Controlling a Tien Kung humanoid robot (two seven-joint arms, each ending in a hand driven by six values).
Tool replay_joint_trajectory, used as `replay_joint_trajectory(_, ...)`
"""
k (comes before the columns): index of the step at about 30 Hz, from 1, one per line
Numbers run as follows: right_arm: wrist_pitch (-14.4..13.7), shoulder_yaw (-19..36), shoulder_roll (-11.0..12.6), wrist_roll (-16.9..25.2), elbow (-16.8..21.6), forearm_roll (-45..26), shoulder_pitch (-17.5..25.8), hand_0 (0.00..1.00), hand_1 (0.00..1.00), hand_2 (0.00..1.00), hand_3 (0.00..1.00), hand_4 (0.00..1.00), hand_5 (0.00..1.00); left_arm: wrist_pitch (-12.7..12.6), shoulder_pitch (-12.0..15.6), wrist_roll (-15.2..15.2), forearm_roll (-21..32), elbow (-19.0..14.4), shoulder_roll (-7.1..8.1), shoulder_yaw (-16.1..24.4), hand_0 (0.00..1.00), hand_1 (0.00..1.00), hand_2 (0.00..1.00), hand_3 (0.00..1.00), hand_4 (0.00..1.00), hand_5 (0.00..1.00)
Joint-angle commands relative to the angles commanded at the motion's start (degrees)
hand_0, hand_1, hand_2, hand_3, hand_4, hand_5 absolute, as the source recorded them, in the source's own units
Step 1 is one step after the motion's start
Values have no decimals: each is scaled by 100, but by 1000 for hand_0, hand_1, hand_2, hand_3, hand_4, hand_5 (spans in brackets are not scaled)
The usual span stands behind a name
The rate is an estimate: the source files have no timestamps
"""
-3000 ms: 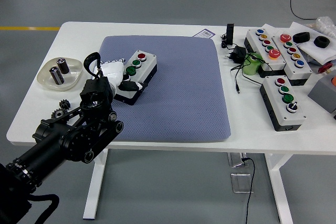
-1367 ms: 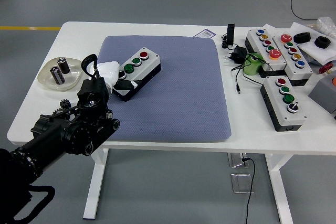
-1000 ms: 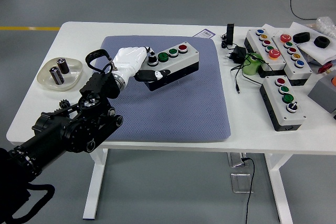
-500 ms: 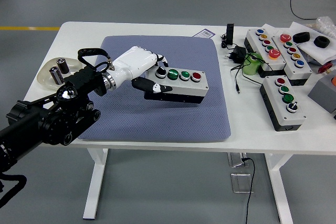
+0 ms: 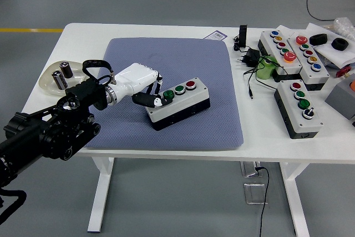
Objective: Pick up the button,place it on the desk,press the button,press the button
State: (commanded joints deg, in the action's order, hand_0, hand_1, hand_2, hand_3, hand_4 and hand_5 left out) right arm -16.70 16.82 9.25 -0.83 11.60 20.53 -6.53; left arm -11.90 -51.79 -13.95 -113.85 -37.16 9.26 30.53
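Note:
A grey button box [image 5: 178, 102] with two green buttons and one red button lies on the blue-grey mat [image 5: 183, 65], a little below its middle. My left hand [image 5: 145, 87], white with black fingertips, is shut on the box's left end, thumb on the near side and fingers over the top. The black left arm comes in from the lower left. The box looks low on the mat, slightly tilted; whether it rests fully on the mat cannot be told.
A clear dish [image 5: 61, 79] with two small cylinders sits at the left. Three more button boxes [image 5: 299, 106] lie at the right with a black plug and cables [image 5: 250, 59]. Black objects on a white tray [image 5: 333, 45] at far right.
My left hand has carried the button box from the mat's left side up, to the right, and now down toward the mat's lower middle, turning it along the way.

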Motion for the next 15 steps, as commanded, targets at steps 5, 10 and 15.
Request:
replay_joint_trajectory(5,-1,16,-4,-2,-2,14,-11,634,538,568,636,234,241,-183,16,-15,-53,-190,70,218,490,592,690,840,672,2)
replay_joint_trajectory(10,-2,32,-6,0,-3,20,-16,634,538,568,636,235,242,-299,23,-92,-36,-363,115,375,511,644,770,864,665,2)
replay_joint_trajectory(15,-2,47,-7,1,-3,26,-17,634,538,568,636,234,242,-177,45,-130,-141,-576,149,542,522,659,793,873,667,2)
